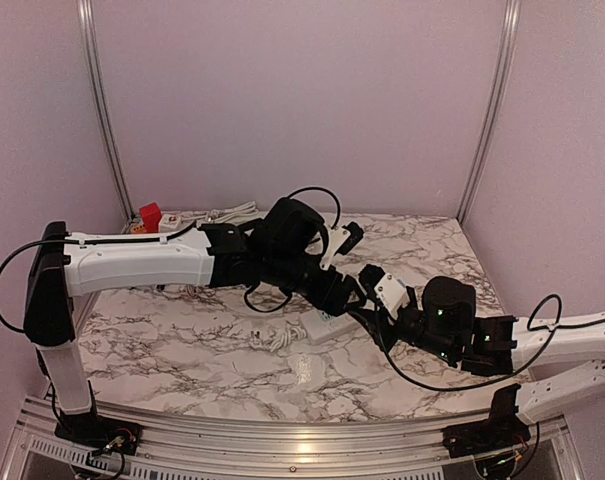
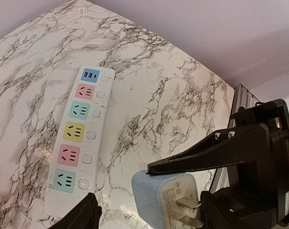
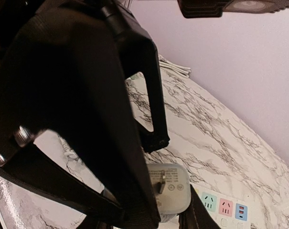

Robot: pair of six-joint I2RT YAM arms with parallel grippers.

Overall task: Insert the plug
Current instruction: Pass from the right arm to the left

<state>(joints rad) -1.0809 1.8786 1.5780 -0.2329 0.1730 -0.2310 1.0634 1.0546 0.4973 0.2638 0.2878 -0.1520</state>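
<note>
Top external shows the marble counter (image 1: 182, 340), with the left arm (image 1: 142, 262) and right arm (image 1: 572, 340) meeting over its middle and the white power strip (image 1: 327, 325) mostly hidden beneath them. Left wrist shows the strip lying flat, its long axis running away from the camera, below and left of the plug (image 2: 158, 195). The plug is held above the counter. The right tool (image 1: 387, 300) is clamped on the plug; the left tool (image 2: 156, 212) stands wide either side of it, with a gap on one side. The prongs (image 2: 189, 210) point away from the strip, so a turn seems needed. The plug's lower edge is cut off, and which socket is meant cannot be told.
</note>
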